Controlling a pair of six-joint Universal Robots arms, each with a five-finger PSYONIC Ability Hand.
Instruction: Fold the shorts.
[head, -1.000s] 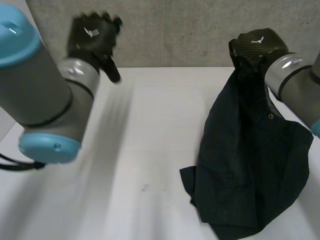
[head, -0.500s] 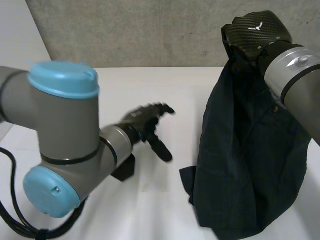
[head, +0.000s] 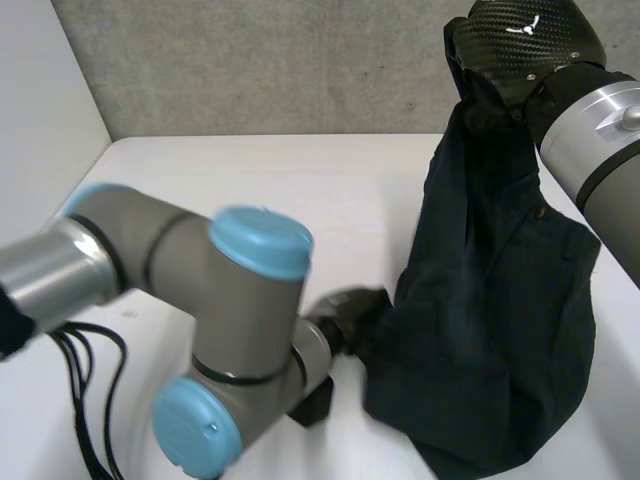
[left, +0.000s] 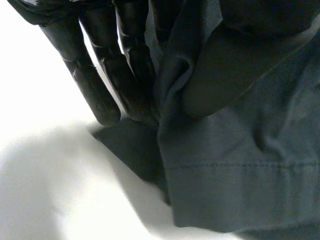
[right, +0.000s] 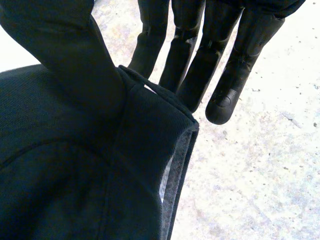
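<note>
Shorts (head: 490, 300) hang long-axis upright from my right hand (head: 520, 50), waistband pinched between its thumb and straight fingers, hems down on the white table (head: 250, 180). My left hand (left: 125, 65) pinches the lower hem, thumb over the cloth.

bright even light, table (left: 35, 90) glaring white, shorts (head: 490, 330) dark, little detail

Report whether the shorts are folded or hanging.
Hanging, not folded: the right hand pinches the shorts aloft by an edge, they drape to the table, and the left hand pinches their lower edge.
</note>
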